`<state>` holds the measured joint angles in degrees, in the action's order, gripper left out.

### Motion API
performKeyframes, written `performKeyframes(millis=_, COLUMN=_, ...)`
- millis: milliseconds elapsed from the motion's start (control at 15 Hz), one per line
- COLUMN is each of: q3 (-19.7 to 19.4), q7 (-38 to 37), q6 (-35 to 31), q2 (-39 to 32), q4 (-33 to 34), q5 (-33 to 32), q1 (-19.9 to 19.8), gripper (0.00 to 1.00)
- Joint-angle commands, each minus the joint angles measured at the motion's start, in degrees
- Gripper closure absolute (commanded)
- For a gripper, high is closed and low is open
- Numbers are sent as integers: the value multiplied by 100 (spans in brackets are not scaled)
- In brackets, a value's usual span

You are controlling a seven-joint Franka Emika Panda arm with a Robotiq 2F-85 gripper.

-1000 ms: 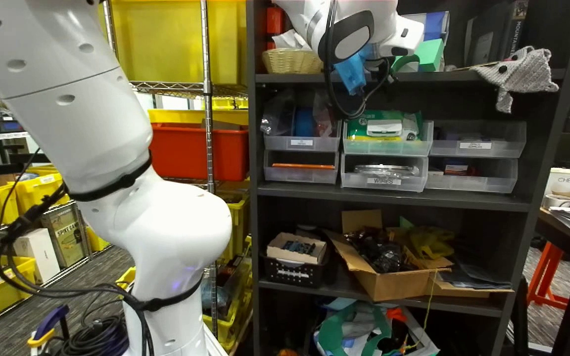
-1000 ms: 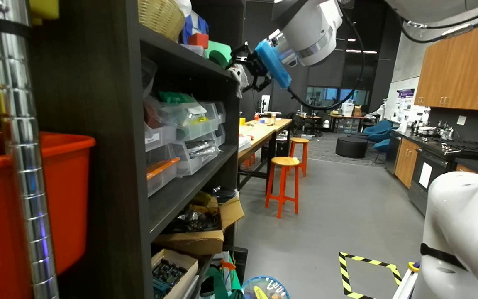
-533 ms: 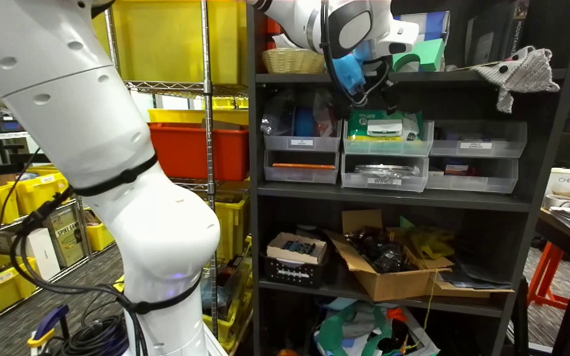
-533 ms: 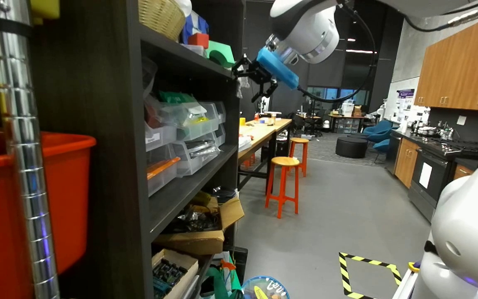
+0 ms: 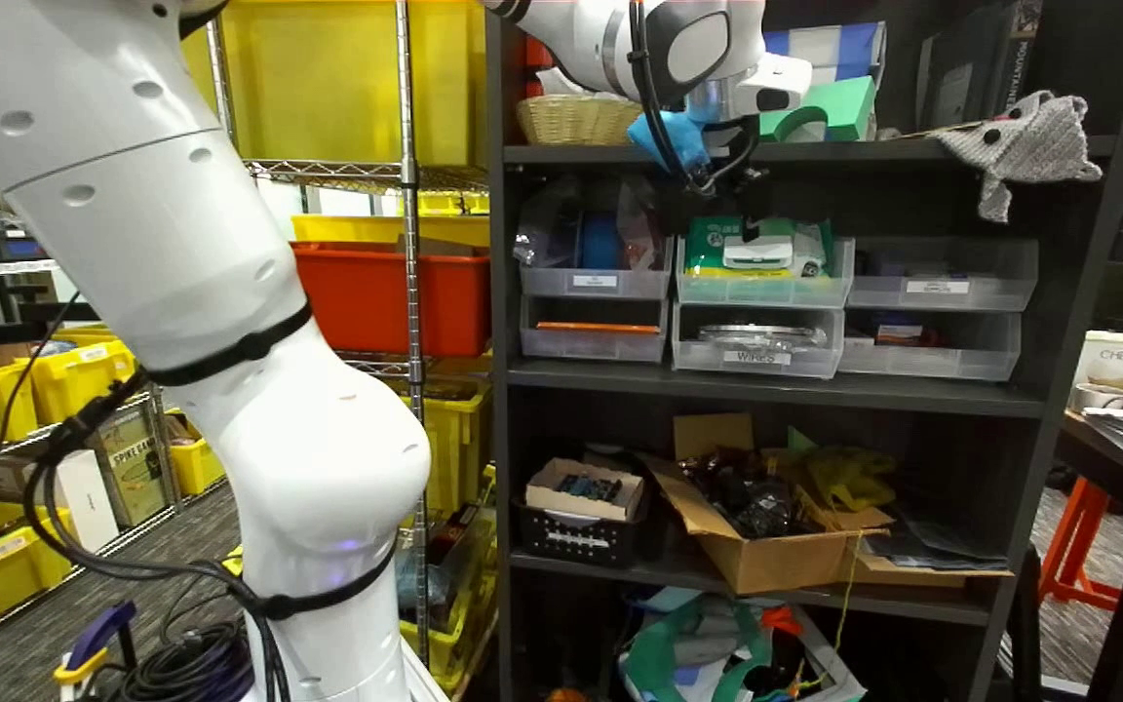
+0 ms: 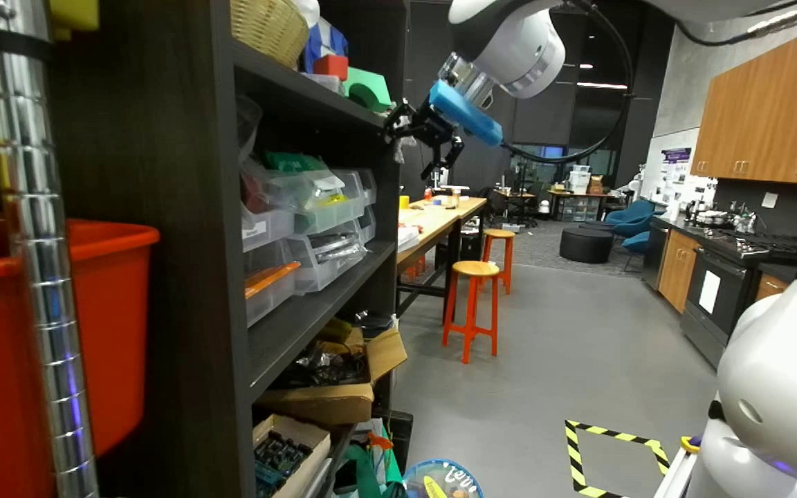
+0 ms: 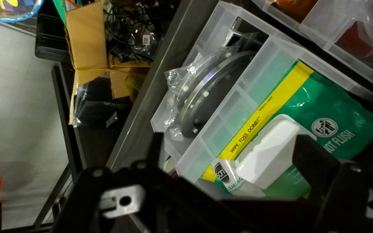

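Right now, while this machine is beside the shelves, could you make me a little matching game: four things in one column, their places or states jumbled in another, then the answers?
Things
1. green pack of wipes
2. grey yarn toy
3. end effector
4. larger cardboard box

Places and states
A. spread open, gripping nothing
B. in the clear bin above the bin marked WIRES
C. on the next shelf down from the clear bins
D. hanging over the edge of the highest shelf in view

Right pairs: 1-B; 2-D; 3-A; 4-C
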<state>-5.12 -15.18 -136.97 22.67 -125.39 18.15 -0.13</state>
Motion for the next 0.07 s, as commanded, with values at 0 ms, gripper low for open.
performKeyframes(millis=0, q3=75, q7=31, q6=30, q2=-8, q4=21, q5=45, q1=-92, gripper=0)
